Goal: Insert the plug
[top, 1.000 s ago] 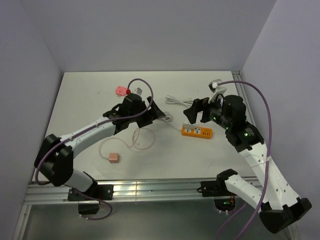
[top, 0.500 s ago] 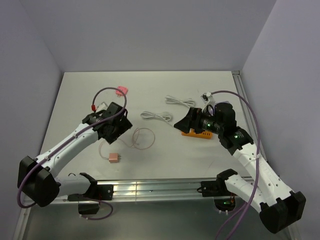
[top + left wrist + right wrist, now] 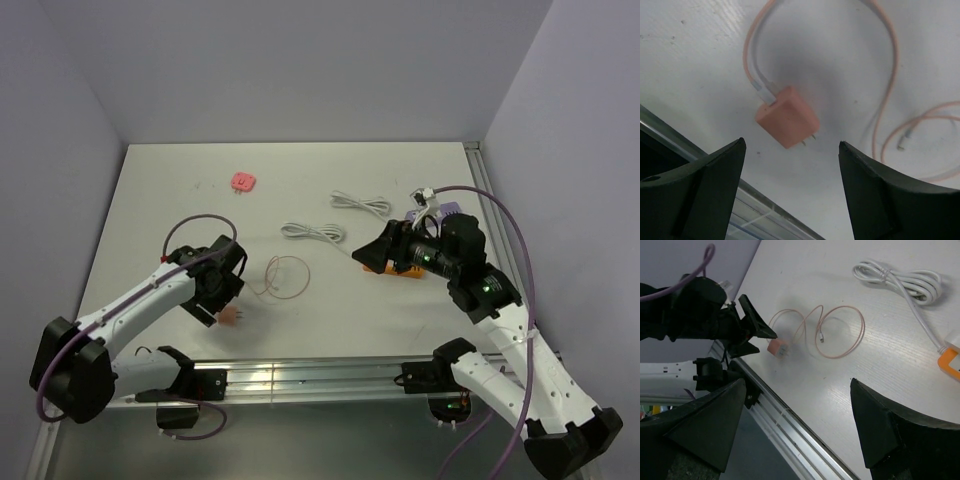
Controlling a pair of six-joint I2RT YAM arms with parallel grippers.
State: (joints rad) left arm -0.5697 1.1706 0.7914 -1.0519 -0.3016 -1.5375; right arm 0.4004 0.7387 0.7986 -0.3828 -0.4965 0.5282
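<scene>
The plug (image 3: 787,117) lies on the table (image 3: 150,200) near its front edge, left of centre. It sits under the left gripper (image 3: 791,145), between the fingers but apart from them. Its cord (image 3: 285,277) loops away to the right. The power strip (image 3: 949,365) sits right of centre, partly under the right gripper (image 3: 372,252). One coiled cable (image 3: 313,232) lies just left of the strip, another (image 3: 362,203) behind it. A small object (image 3: 242,181) lies far back on the left.

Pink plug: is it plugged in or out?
Out. The pink plug lies on the table with its prongs bare, in front of the open left hand, away from the orange power strip.
</scene>
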